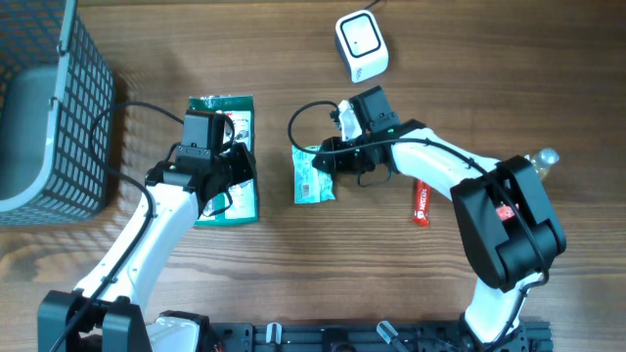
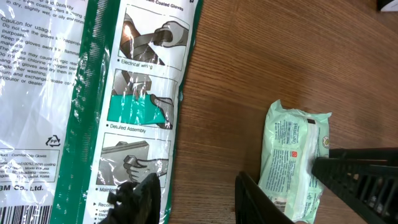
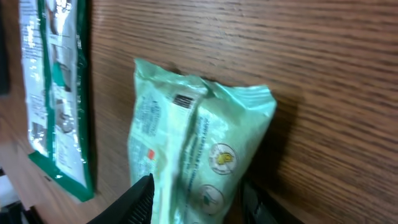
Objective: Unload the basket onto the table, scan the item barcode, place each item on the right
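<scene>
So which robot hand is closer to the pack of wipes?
Right. The right gripper has its fingers either side of the wipes pack; the left gripper hangs over the glove packet beside it.

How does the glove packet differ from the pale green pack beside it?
The glove packet is flat, larger, dark-green-edged with pictured instructions; the pale green pack is smaller and puffy. The glove packet lies free under the left gripper; the pale green pack is between the open fingers of the right gripper. Both show barcodes.
</scene>
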`<state>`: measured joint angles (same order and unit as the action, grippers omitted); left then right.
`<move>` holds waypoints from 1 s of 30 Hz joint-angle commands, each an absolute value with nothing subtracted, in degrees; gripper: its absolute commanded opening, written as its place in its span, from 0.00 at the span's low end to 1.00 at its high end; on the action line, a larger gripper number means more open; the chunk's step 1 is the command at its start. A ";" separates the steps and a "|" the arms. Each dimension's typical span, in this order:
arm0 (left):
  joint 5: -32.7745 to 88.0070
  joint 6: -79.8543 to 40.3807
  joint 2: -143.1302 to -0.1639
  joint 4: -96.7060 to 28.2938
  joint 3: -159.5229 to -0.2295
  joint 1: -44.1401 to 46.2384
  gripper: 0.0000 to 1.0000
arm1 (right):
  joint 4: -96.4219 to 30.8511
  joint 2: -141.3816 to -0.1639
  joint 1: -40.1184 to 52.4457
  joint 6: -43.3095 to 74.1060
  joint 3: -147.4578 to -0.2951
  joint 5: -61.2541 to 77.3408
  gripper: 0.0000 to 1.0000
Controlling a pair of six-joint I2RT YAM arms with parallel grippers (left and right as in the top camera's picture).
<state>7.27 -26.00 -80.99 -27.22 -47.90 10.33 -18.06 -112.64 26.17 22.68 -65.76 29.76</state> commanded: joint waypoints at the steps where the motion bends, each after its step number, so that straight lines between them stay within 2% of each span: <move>1: 6.55 -25.28 -80.68 -27.07 -47.68 10.11 0.32 | -17.74 -111.33 26.28 23.14 -63.53 24.40 0.37; 3: 6.55 -25.28 -80.68 -27.05 -47.68 10.11 0.33 | -17.52 -111.33 26.28 23.16 -63.37 24.05 0.31; 5: 6.52 -25.26 -80.68 -27.07 -47.68 10.11 0.33 | -16.49 -111.33 26.28 23.14 -63.37 25.52 0.30; 11: 6.52 -25.26 -80.68 -27.07 -47.68 10.11 0.33 | -15.46 -111.33 26.28 23.11 -63.37 29.95 0.31; 15: 6.55 -25.28 -80.68 -27.05 -47.68 10.11 0.33 | -16.05 -111.70 26.41 23.09 -63.24 29.58 0.38; 18: 6.52 -25.28 -80.68 -27.05 -47.68 10.11 0.33 | -15.49 -113.21 26.41 23.11 -63.24 29.63 0.39; 19: 6.52 -25.28 -80.68 -27.05 -47.68 10.11 0.33 | -15.35 -113.67 26.41 23.07 -63.24 29.63 0.34; 21: 6.52 -25.28 -80.68 -27.05 -47.68 10.11 0.33 | -15.35 -113.62 26.28 22.24 -63.31 29.65 0.17; 23: 6.52 -25.28 -80.68 -27.05 -47.68 10.11 0.33 | -15.68 -111.72 25.26 20.18 -63.90 29.89 0.04; 28: 6.52 -25.26 -80.68 -27.03 -47.68 10.11 0.34 | -15.51 -103.37 20.86 18.85 -64.29 36.07 0.04; 30: 6.52 -25.26 -80.68 -27.05 -47.68 10.11 0.34 | -14.61 -100.12 19.00 14.96 -64.47 38.61 0.04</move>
